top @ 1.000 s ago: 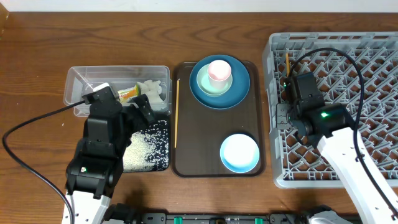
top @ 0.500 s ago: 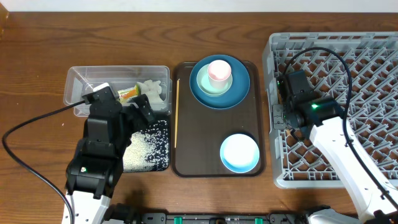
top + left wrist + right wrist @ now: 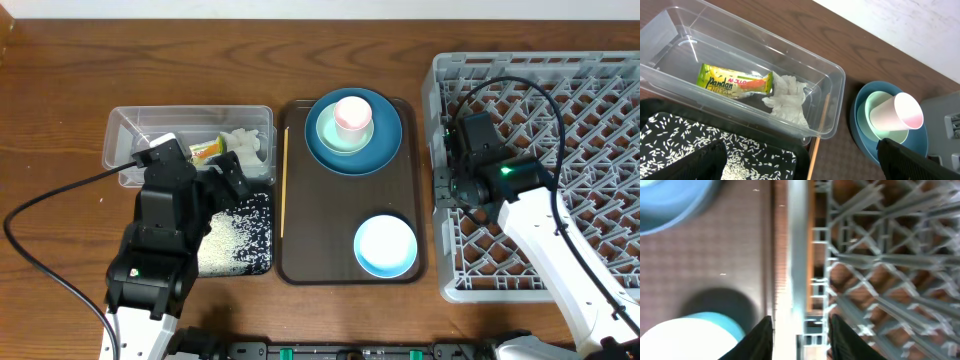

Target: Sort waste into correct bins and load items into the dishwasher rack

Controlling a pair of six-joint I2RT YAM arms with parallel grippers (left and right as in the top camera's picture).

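Nearest, left: shallow black rectangular bin (image 3: 259, 214), floor strewn with loose white rice-like grains (image 3: 690, 145). Over its far edge, left gripper (image 3: 802, 157), jaws spread wide, nothing between them.

Nearest, centre: small white and light-blue bowl (image 3: 385, 245), upright and empty, on the near right part of a larger brown rectangular serving tray (image 3: 320, 220).

Right: large square grey plastic dishwasher rack (image 3: 600, 120) with a lattice of upright pegs. At its left wall, right gripper (image 3: 800, 335), jaws set narrow, the grey wall seen in the gap; contact with the wall not discernible in the blurred wrist view.

Middle: thin wooden chopstick (image 3: 283, 180) lying straight along the tray's left edge, just beside the tub.

Far left: clear plastic rectangular tub (image 3: 835, 75), touching the black bin's far side. Inside, small yellow-green snack wrapper (image 3: 735, 82), printed "Pandan" and "APOLLO", lying flat; touching its right end, crumpled white paper napkin (image 3: 787, 97).

Far centre: large dark-blue plate (image 3: 385, 140) on the tray's far half, carrying a pale-green bowl (image 3: 875, 107), with a small pink cup (image 3: 897, 112) tilted inside the bowl.

All resting on a brown wooden table (image 3: 60, 100).
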